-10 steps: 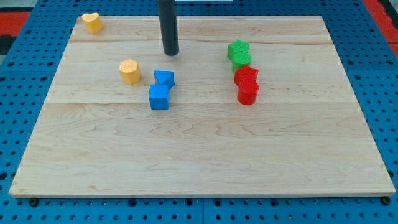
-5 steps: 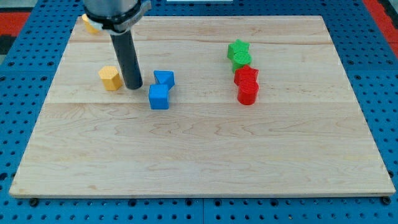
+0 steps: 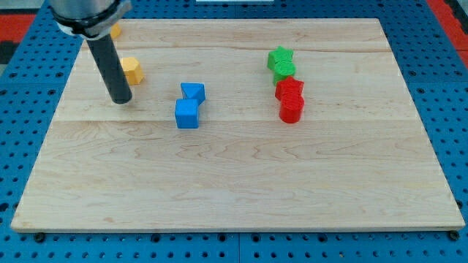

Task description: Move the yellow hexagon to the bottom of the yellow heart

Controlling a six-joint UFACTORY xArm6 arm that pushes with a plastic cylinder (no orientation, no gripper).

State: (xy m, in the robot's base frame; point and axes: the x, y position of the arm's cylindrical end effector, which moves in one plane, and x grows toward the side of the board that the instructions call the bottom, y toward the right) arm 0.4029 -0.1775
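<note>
The wooden board [image 3: 241,175] carries the yellow hexagon [image 3: 131,70] below-right of the yellow heart [image 3: 115,31]. My tip [image 3: 120,99], bare, holding nothing, stands just below-left of the hexagon. Nudge leftward gently; avoid overshoot.

No lettering, label, brand mark, number or sign can be read anywhere in this view: none on the table [image 3: 241,183], none on the coloured blocks, and none on the dark rod.
</note>
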